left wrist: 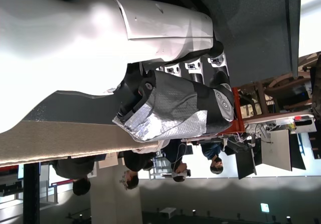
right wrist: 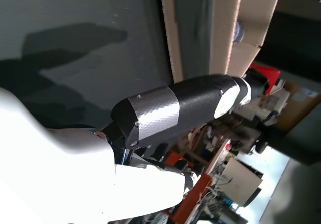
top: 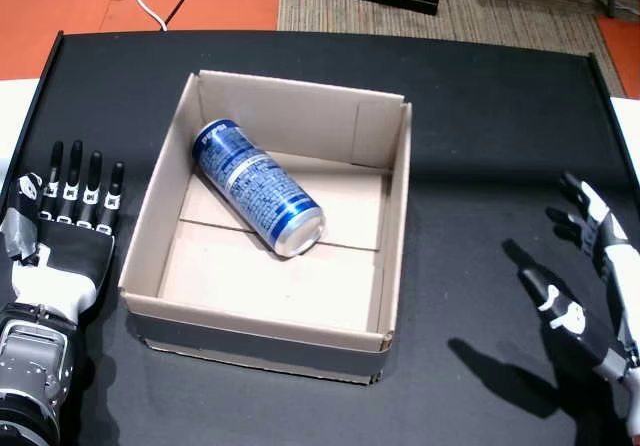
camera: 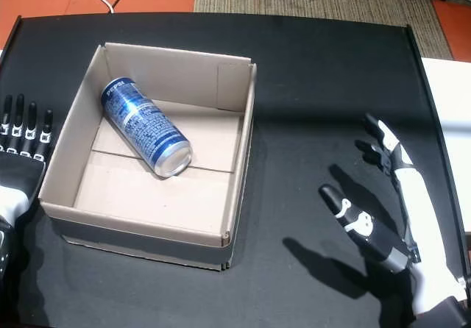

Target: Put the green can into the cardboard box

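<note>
The only can (top: 258,186) in view is blue w/ silver end, not green, and it lies on its side inside the cardboard box (top: 390,216), long axis running diagonally from the back-left corner toward box centre. The left hand (top: 60,231) rests flat just beside the box's left wall, so it's nearer; the right hand (camera: 390,210) hovers well apart on the right, and both are empty w/ fingers spread. Head views show the can; the right wrist view shows only the box's outer wall (right wrist: 225,28) and, I think, a sliver of can over the rim.
</note>
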Robot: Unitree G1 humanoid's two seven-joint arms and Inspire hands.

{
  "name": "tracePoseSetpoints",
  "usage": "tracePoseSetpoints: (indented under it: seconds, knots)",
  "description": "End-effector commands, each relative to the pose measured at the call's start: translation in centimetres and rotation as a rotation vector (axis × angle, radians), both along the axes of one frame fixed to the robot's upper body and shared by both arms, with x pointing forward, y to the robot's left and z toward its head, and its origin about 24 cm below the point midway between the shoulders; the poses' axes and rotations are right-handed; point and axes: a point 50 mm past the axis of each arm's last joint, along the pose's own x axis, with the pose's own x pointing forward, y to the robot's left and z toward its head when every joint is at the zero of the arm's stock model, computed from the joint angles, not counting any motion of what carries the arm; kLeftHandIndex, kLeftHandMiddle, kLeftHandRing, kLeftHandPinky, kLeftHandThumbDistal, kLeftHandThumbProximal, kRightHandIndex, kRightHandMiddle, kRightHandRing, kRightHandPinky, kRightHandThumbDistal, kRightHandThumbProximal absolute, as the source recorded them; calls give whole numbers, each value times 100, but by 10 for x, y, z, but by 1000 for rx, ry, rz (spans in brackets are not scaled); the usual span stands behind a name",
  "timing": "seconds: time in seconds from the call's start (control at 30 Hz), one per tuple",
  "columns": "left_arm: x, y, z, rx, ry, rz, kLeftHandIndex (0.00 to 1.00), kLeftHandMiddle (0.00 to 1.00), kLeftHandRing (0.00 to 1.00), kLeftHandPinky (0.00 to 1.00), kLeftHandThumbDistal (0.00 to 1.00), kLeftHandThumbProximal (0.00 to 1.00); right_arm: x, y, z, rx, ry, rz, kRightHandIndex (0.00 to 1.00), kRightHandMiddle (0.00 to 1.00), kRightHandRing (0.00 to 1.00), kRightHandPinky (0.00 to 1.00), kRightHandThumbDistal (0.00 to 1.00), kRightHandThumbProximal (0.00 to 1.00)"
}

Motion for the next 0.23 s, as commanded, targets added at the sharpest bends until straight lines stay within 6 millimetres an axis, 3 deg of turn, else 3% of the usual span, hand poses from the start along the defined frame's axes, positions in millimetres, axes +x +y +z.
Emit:
tracePoseSetpoints:
  seconds: [0.0,0.2]
  knots:
    - [-27,-6,-35,-17,163,-15,55,49,58,73,0,52,-8,-6,-2,11,-7,-45,84,88,89,100,99,72]
    - [-27,-5,-35,-22,168,-12,54,50,59,73,0,48,-29,-5,-13,53,6,-69,82,86,90,98,100,71]
